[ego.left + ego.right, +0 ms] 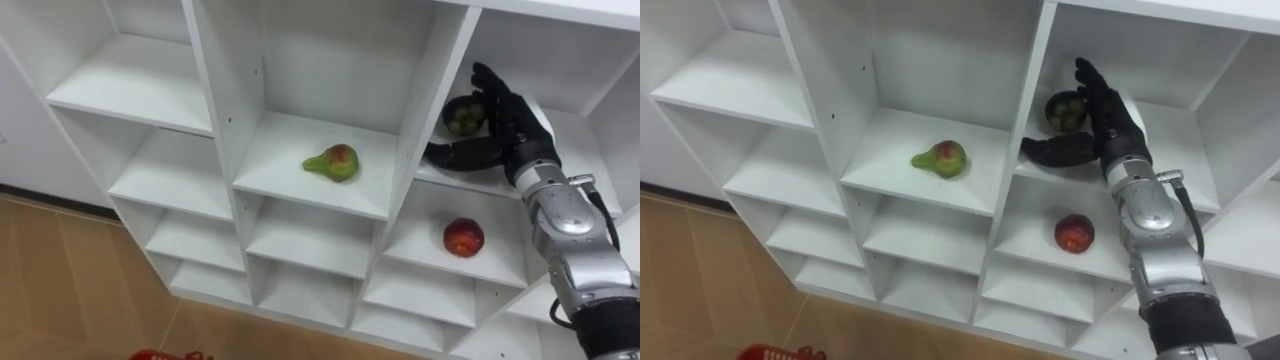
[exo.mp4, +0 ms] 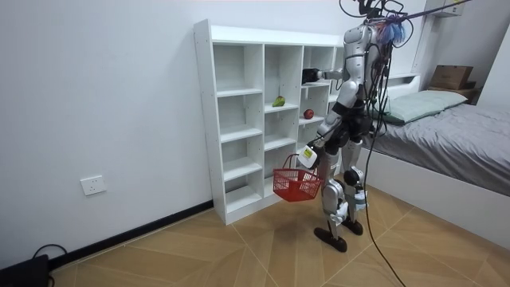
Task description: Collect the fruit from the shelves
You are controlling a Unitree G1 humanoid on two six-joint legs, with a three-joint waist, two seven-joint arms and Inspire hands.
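Right robot hand spread open beside the green fruit in the back left corner of its closet shelf; best to close fully round it before lifting

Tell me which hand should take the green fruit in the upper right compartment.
Right. The right hand is open inside that compartment, with the green fruit between its fingers and thumb. The left hand is down low with the basket, far below that compartment.
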